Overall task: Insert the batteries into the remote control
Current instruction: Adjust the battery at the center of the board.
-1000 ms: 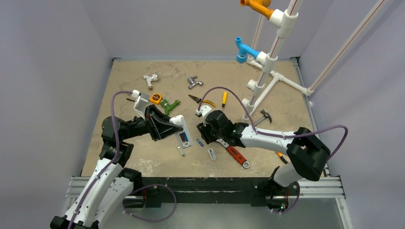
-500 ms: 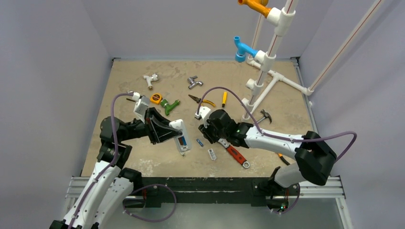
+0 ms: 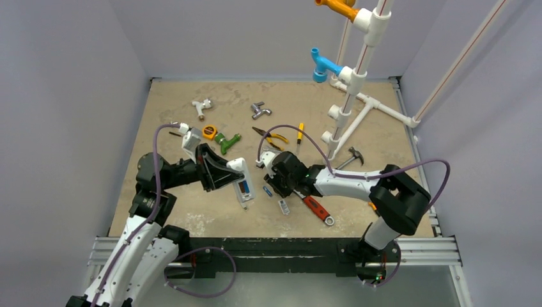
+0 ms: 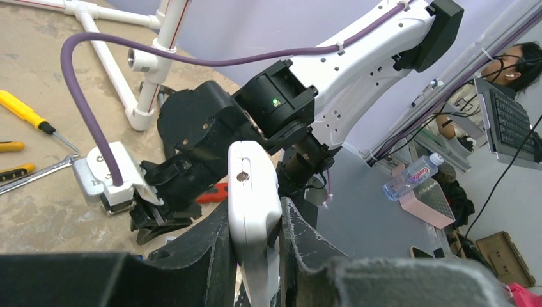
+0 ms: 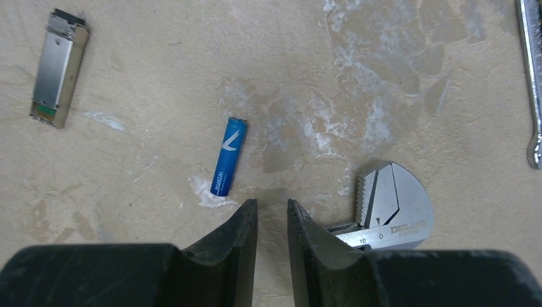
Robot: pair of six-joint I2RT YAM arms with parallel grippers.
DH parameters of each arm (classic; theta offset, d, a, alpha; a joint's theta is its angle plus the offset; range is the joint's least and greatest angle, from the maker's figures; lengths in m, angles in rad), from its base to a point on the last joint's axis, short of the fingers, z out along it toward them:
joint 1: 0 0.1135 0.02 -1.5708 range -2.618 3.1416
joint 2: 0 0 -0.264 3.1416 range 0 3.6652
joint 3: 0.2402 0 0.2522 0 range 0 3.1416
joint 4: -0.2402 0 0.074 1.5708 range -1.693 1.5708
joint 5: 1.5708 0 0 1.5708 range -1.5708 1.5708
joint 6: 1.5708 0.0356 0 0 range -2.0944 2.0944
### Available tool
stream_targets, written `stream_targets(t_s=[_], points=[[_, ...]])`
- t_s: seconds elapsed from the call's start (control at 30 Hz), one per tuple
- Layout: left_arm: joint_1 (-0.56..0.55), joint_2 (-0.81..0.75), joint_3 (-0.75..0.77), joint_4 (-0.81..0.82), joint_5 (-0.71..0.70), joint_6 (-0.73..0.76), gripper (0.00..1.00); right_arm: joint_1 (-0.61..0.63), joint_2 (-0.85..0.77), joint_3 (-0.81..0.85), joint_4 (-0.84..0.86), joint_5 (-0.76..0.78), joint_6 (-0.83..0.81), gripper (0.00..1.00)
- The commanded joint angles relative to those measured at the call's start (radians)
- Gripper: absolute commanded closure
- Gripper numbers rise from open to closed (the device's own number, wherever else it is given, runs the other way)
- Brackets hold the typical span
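Observation:
My left gripper [image 3: 234, 179] is shut on the white remote control [image 3: 242, 181] and holds it above the table, back side up; a blue patch shows in its recess. In the left wrist view the remote [image 4: 252, 198] is clamped edge-on between the jaws of the left gripper [image 4: 255, 220]. One blue battery [image 3: 267, 190] lies on the table just left of my right gripper [image 3: 276, 187]. In the right wrist view the battery [image 5: 228, 157] lies just ahead and left of the right gripper [image 5: 272, 211], whose jaws stand slightly apart and empty.
A silvery metal piece [image 3: 283, 206] lies near the battery, also in the right wrist view [image 5: 59, 67]. The red-handled wrench [image 3: 314, 206] lies right of my right gripper, its head [image 5: 390, 208] beside the fingers. Pliers [image 3: 271, 135], a yellow screwdriver [image 3: 300, 132] and a white pipe frame [image 3: 348, 96] stand farther back.
My right gripper has moved down toward the battery. My left gripper has stayed in place with the remote still held.

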Motion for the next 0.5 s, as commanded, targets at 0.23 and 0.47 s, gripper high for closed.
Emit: stream_targets(t_s=[0.23, 0.47], points=[[0.005, 0.010, 0.056, -0.006, -0.021, 0.035, 1.00, 0.006, 0.052, 0.021, 0.029, -0.057, 0.048, 0.90], [0.003, 0.022, 0.057, 0.000, -0.024, 0.033, 1.00, 0.008, 0.044, 0.011, 0.015, -0.100, 0.059, 0.95]])
